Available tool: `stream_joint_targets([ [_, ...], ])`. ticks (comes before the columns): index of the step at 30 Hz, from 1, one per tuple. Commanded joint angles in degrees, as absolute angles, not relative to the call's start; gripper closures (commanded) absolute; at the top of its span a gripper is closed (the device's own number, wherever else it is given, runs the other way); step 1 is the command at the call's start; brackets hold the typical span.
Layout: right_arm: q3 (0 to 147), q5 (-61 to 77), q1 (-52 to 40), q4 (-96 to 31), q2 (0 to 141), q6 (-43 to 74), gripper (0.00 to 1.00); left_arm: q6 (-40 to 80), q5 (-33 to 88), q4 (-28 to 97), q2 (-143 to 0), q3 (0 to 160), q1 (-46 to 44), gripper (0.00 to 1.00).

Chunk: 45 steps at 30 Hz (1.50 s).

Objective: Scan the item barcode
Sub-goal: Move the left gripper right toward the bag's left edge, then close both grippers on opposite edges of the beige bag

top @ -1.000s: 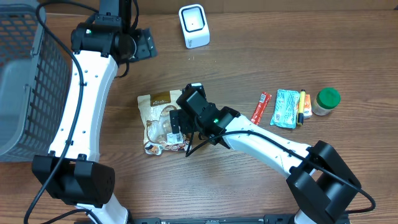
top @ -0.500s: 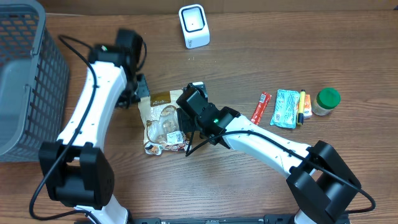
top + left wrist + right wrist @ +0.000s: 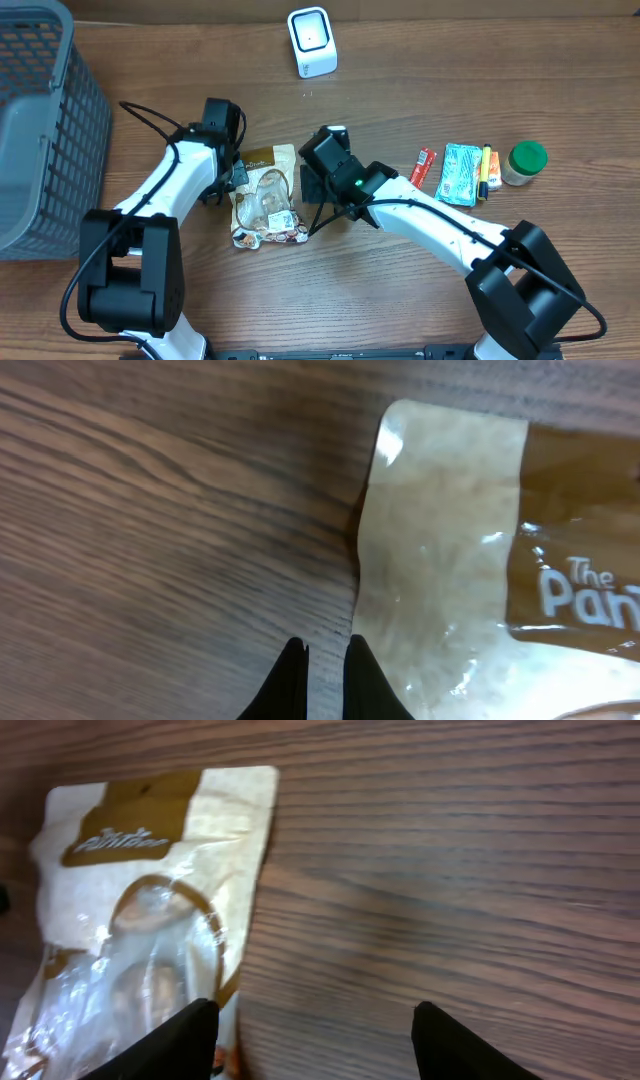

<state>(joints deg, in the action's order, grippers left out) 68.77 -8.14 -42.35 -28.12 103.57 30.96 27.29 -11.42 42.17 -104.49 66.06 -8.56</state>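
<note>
Between left fingers [image 3: 288, 690] (pinched together) and right fingers [image 3: 175, 1045] lies the pouch [image 3: 266, 198].

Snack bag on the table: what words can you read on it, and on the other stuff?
"The Pan": on the brown band of the snack bag, left wrist view; the rest runs off the picture.
Brown label, right wrist view: blurred, unreadable.
White sticker, red stick, teal packet: too small to read.
</note>
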Motion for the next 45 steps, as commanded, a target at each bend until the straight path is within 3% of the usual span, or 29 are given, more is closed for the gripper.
stream_joint_targets([
  [1,68.29,-8.97,-41.8,-27.97,103.79,31.79,0.33,28.45,-11.92,39.22,-103.81,63.61,-9.04,0.96],
  [9,68.29,-8.97,-41.76,-28.1,103.79,31.81,0.31,31.66,-10.96,34.59,-103.81,58.89,-9.04,0.92],
  [15,68.29,-8.95,-41.76,-28.14,103.79,33.26,0.28,24.1,9.06,28.29,-103.81,58.81,-9.04,0.81],
  [19,68.29,-8.95,-41.76,-28.69,103.79,33.23,0.27,23.88,16.29,25.12,-103.81,58.7,-9.56,0.75],
  [30,68.29,-8.97,-41.76,-29.19,103.79,32.97,0.14,18.72,16.53,25.15,-103.81,58.54,-15.81,0.67],
  [35,68.29,-8.95,-41.63,-31.03,103.79,32.77,0.13,16.71,16.67,25.69,-103.77,58.81,-17.96,0.68],
  [45,68.29,-8.97,-41.45,-36.18,103.79,32.6,0.1,20.16,20.69,40.25,-97.08,71.75,-14.63,0.52],
])
